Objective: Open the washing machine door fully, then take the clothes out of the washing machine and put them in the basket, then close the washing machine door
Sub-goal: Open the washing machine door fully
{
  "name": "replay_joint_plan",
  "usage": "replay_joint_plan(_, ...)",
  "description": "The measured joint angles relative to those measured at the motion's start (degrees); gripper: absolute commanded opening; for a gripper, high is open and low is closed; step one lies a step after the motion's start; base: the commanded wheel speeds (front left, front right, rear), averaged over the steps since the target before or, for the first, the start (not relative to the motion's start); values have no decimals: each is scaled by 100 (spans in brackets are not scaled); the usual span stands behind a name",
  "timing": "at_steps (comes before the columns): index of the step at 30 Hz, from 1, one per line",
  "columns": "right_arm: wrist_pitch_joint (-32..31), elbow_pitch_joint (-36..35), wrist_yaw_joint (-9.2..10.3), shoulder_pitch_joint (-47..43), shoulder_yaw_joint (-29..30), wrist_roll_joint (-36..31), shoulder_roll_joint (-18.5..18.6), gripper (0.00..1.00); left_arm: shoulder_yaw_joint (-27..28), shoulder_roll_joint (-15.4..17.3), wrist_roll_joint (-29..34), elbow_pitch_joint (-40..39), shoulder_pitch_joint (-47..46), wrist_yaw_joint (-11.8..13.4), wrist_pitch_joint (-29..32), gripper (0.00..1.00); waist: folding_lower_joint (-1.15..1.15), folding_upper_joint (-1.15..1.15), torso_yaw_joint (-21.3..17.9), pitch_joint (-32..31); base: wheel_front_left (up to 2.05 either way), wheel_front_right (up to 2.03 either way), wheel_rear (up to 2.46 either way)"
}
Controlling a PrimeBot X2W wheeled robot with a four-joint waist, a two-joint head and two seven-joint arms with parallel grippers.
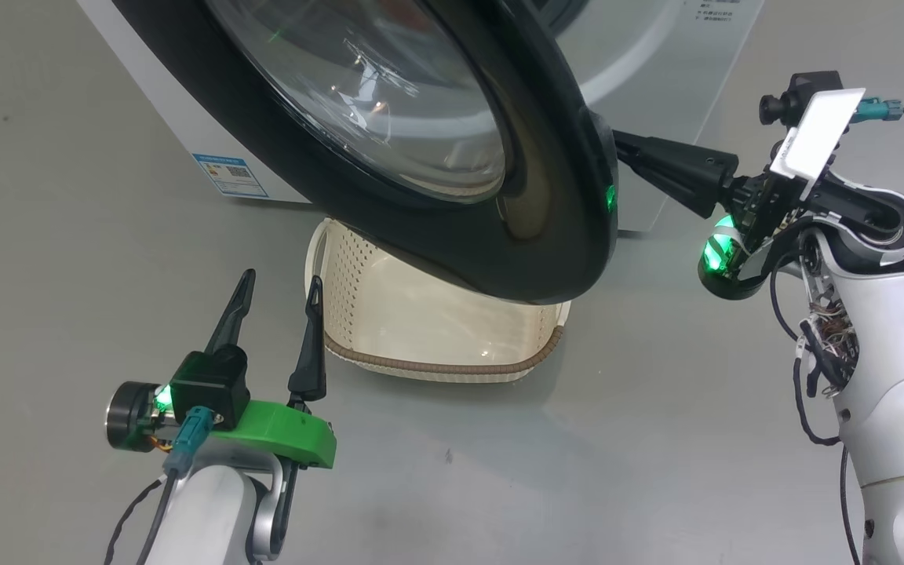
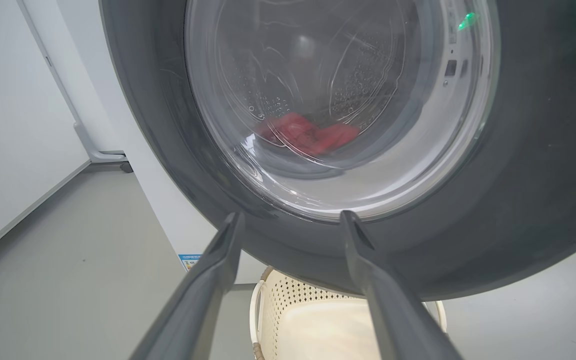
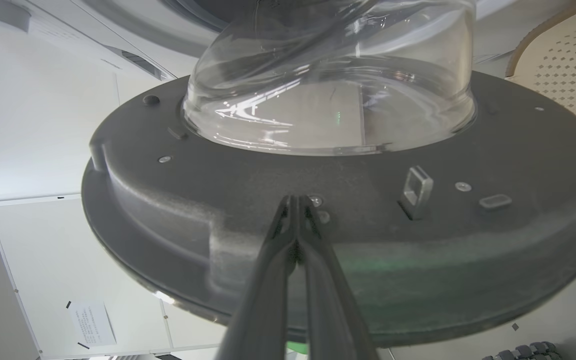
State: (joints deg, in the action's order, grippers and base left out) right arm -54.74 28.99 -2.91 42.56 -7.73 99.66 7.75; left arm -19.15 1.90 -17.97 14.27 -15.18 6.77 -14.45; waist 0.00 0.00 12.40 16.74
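Note:
The washing machine door [image 1: 546, 157] stands partly open, its black ring and glass bowl hanging over the cream basket [image 1: 421, 329] on the floor. My right gripper [image 1: 626, 149] is shut with nothing in it, and its tips press on the door's inner face [image 3: 468, 240] behind the rim. In the right wrist view the shut right gripper [image 3: 296, 201] touches the grey inner panel below the glass bowl. My left gripper [image 1: 281, 281] is open beside the basket's left side. Through the glass in the left wrist view, red clothes [image 2: 308, 135] lie in the drum beyond the open left gripper [image 2: 292, 217].
The white washing machine [image 1: 177, 118] stands at the back and carries a blue sticker [image 1: 230, 174]. A metal latch hook [image 3: 416, 185] sticks out of the door's inner face. Grey floor [image 1: 499, 471] surrounds the basket [image 2: 308, 320]. A white wall [image 2: 13, 125] lies left of the machine.

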Motion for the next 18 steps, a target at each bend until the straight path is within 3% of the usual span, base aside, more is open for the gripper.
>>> replay_joint_plan(18,-192,-330,3,-658,-423,102,-267,0,2,2,-2,113,185,0,1,100,0,0,192,-427,0,0,0)
